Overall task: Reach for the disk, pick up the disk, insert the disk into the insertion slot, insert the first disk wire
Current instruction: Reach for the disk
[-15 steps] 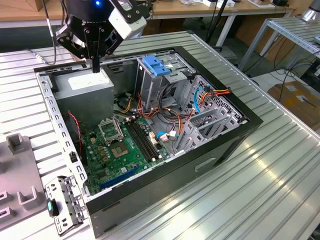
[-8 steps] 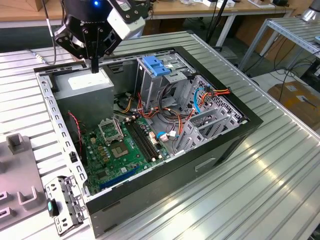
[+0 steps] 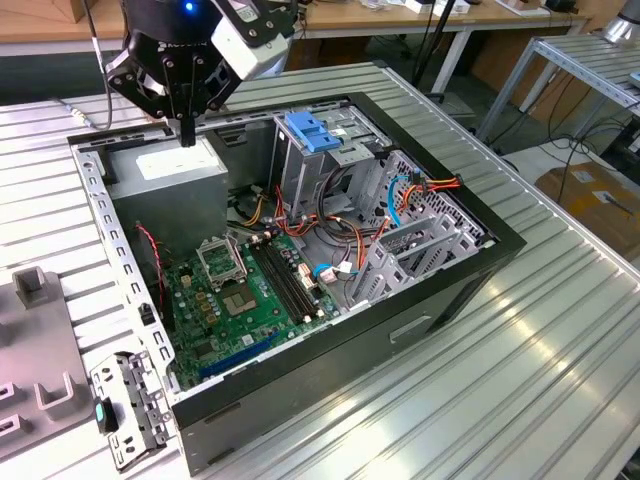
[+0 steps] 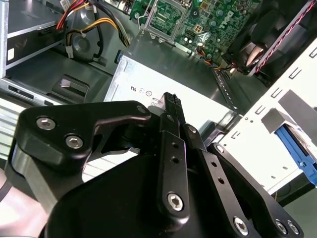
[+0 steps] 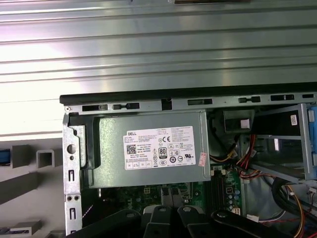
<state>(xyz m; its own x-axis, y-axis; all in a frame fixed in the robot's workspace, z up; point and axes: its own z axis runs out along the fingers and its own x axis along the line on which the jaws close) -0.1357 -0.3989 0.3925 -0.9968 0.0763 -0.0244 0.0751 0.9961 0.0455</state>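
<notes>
Black metal makes up the gripper [image 3: 187,138], and its two fingers are pressed together with nothing between them, as the second wrist view shows. It points straight down over the grey power supply [image 3: 165,175], above that box's white label. I cannot tell whether the tip touches the label.

The power supply sits in the eleven o'clock corner of the open computer case [image 3: 440,290] in the exterior view. Toward five o'clock from the gripper, on the case floor, lies the green circuit board [image 3: 250,290]. At three o'clock from the gripper stands a tall cage [image 3: 300,170] of grey metal with a blue plastic cap on top.

Further out, near four o'clock, the insertion slot [image 3: 420,240] is the low grey perforated cage at the far end of the case, well apart from the gripper. Red, orange and blue wires [image 3: 430,187] hang just behind it.

The disk [image 4: 297,151] shows as a blue-framed piece in the second wrist view. It sits in a pale grey holder [image 4: 277,119] outside the case wall, beside the power supply corner. Little more than its blue edge can be seen.

Ribbed metal bench [image 3: 520,380] carries the case. Grey holder blocks [image 3: 35,300] rest on it at nine o'clock in the exterior view.
</notes>
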